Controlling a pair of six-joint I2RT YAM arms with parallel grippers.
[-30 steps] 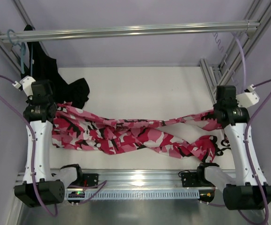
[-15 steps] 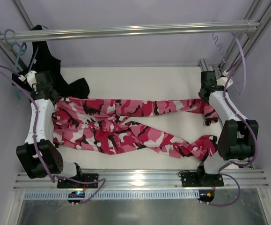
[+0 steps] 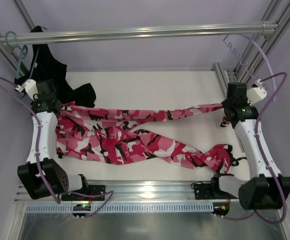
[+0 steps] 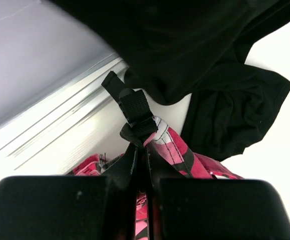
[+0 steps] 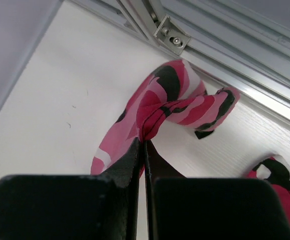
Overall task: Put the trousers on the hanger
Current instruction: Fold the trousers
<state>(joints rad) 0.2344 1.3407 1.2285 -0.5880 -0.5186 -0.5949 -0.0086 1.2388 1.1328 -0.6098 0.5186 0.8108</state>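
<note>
So, rail's left end: a teal-blue hanger (image 3: 17,55) hooks over the metal rail (image 3: 134,33), and a black garment (image 3: 54,75) hangs from it down onto the far left corner of the table (image 3: 150,90).
Grip, left: the left gripper (image 3: 58,106) has its jaws pressed together, pinching the wide end of the trousers (image 3: 134,142) just beside the black garment. In the wrist view, pink cloth and a black strap (image 4: 134,111) stick up from between the closed fingers (image 4: 122,167).
Position of the trousers: on the white table, between the two arms and well below the rail.
Long axis: left to right across the table. The broad, bunched end is at the left and the leg ends point right.
Far leg: drawn into a narrow, nearly straight band running from the left gripper to the right one.
Near leg: slack on the table, slanting from the bunched left part toward the near right, and ending beside the right arm's base.
Grip, right: the right gripper (image 3: 226,111) is closed, pinching the end of the far leg. The wrist view shows a fold of pink cloth clamped at the tips, with the rest looping toward a frame bracket (image 5: 171,35).
Far right, rail end: the hanger (image 3: 233,49), thin and pale, sits by the rail's right end, above and behind the right gripper and apart from the trousers. Which way it faces cannot be told.
</note>
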